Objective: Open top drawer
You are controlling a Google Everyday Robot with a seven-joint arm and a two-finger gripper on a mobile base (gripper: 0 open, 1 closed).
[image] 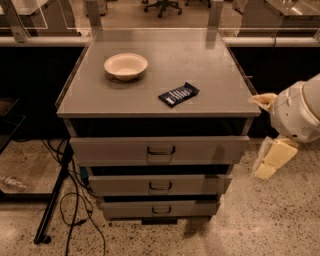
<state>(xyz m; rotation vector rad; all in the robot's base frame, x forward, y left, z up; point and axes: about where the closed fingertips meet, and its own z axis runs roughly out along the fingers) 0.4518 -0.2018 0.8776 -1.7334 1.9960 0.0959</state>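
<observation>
Standing in the middle of the view was a grey cabinet whose flat top point(210, 70) carried a shallow cream bowl point(125, 65) towards its rear left and a dark snack packet point(178, 94) nearer the front, the two well apart. Below the top's front edge ran a dark gap, and under that sat the top drawer point(110, 149), the widest of three, its small dark loop handle point(161, 150) at the centre of the flat panel. The middle drawer point(120, 185) and the bottom drawer point(125, 209) stepped narrower beneath it. The gripper point(271, 159) hung off the cabinet's right side, a little higher than the cabinet's top, over the floor and well apart from the handle; whether it was spread or pressed together could not be told. The white rounded arm point(300, 112) rose above it at the right edge. The floor point(280, 225) was pale speckled stone. Black cables point(75, 205) trailed across it at the left beside a slanting black stand leg point(52, 205). Behind the cabinet ran a pale rail point(35, 41), and an office chair base point(162, 6) showed farther back.
</observation>
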